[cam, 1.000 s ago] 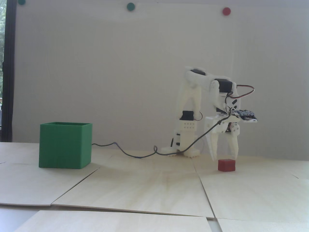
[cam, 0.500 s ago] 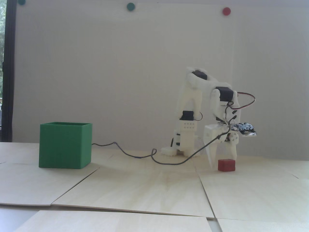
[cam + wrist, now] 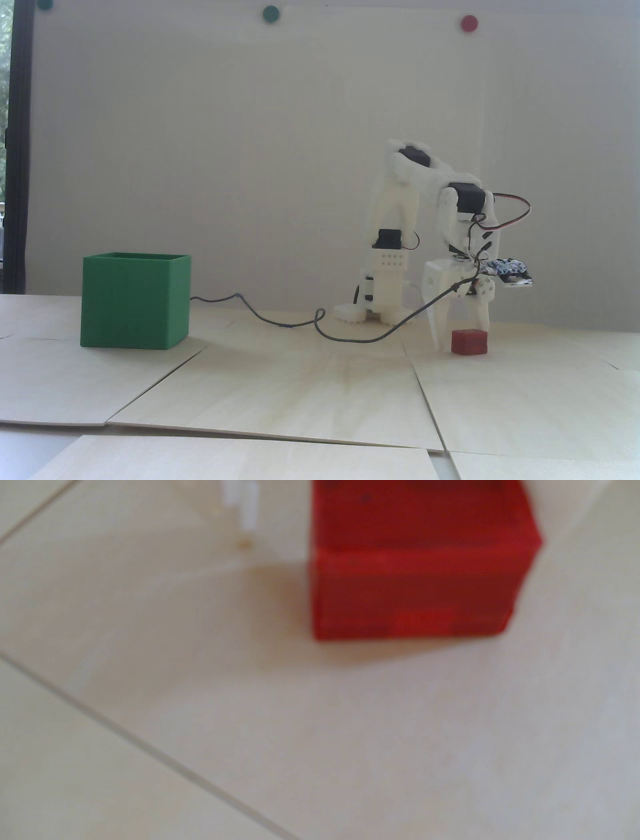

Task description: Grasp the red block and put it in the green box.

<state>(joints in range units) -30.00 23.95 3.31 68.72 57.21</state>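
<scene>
Your gripper (image 3: pixel 460 339) is down at the table (image 3: pixel 320 390) with its jaws spread apart and nothing clamped between them yet. In the fixed view the red block (image 3: pixel 469 342) sits on the wood at the right, and the two white fingers come down on either side of it: one finger (image 3: pixel 439 322) stands just to the left of the block with its tip near the table, the other drops behind the block's upper right edge.

What the coming move turns on is this: the block is not centred in the gap. The wrist view, blurred as it is, shows the red block (image 3: pixel 415 563) pressed up toward the white finger at the top right of the picture, while the other fingertip (image 3: pixel 242 511) stands well clear to its left with bare table between. So the open space is all on one side. You cannot tell from either view whether the near finger is touching the block or only just beside it.

The block looks squat and roughly cube-like, with no long axis to speak of, and its faces appear about square to the fingers, so closing should meet flat sides. Judge that the free finger will have to travel most of the way, and the block may slide a little toward it before the squeeze settles.

The green box (image 3: pixel 135 300) stands well apart on the left of the fixed view, upright with its open top up, across the black cable (image 3: pixel 280 322) that trails over the table
</scene>
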